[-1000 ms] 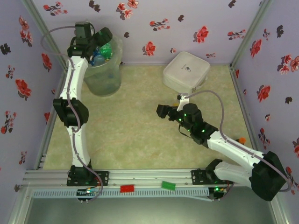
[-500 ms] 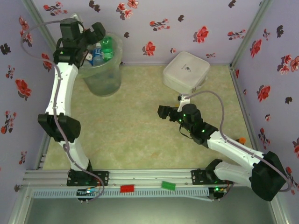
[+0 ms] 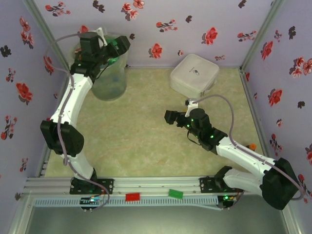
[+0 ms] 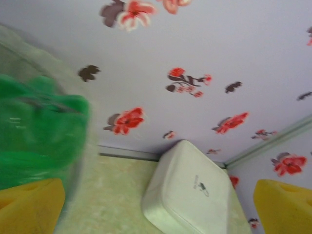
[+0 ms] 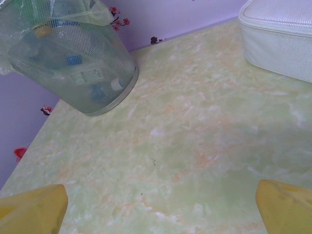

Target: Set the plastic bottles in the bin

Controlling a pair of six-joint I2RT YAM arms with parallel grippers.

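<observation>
The left arm [image 3: 73, 97] hides the top of the bin [image 3: 109, 80], and the bottles [image 5: 73, 60] inside look hazy. The bin is round, grey and see-through, in the far left corner of the table [image 3: 146, 141]. The left fingers [image 4: 29, 207] and right fingers [image 5: 285, 207] are wide apart, holding nothing.

Bin [image 5: 73, 68]: we see see-through grey metal mesh, lined with thin clear film.
Counter [image 5: 195, 146]: we read a smooth, matt, marbled green sheet.
Box [image 5: 282, 44]: white plastic, finely grained, matt.
Walls [image 4: 219, 48]: matt lilac floral print.
Right tool [image 5: 157, 214]: we note fingers [image 5: 285, 207] of matt yellow plastic.
</observation>
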